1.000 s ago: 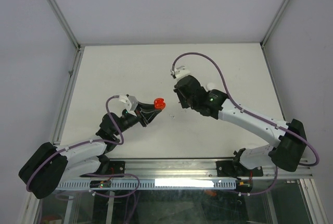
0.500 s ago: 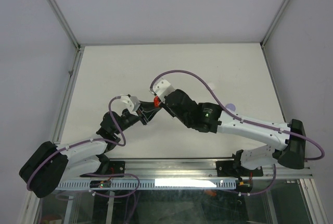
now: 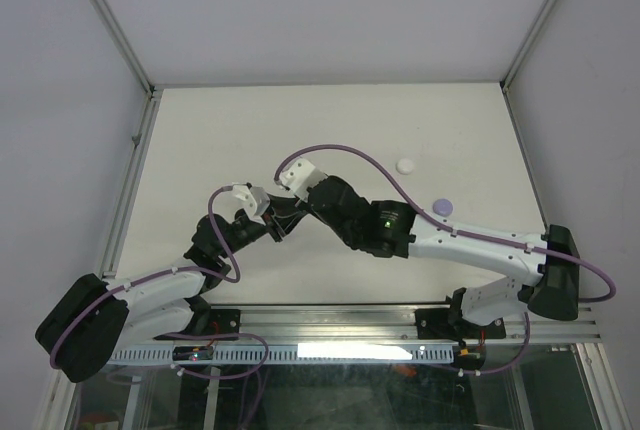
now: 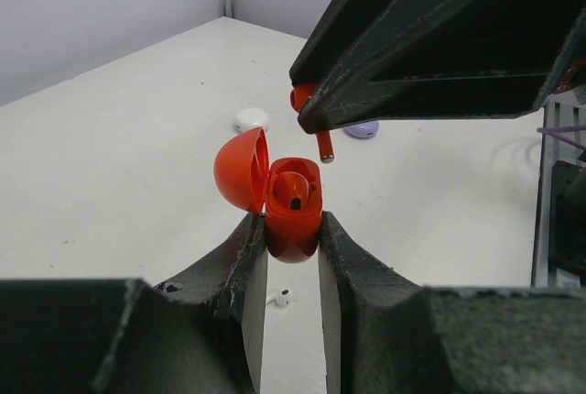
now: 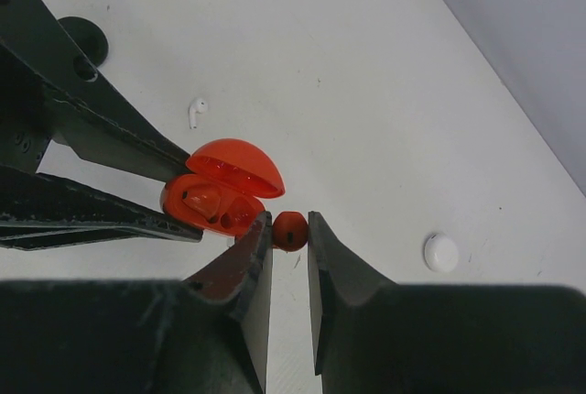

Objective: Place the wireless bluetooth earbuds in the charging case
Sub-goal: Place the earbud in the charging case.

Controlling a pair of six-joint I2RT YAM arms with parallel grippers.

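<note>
Hanging stem-down from the right claw (image 5: 288, 222), which is clamped on its head, a glossy red earbud (image 5: 290, 233) sits just beside the open red charging case (image 4: 293, 238) over the middle of the bench (image 3: 200, 150). The left claw (image 4: 292, 220) clamps that case; another red earbud (image 4: 293, 194) sits in it.

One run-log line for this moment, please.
left gripper: shut on open red case | right gripper: shut on red earbud | earbud near case opening, not inserted

One red case (image 4: 293, 229), one white case (image 4: 250, 119), one lavender case (image 4: 362, 128), two red earbuds (image 5: 290, 231) (image 4: 293, 191) and two white earbuds (image 4: 283, 297).
</note>
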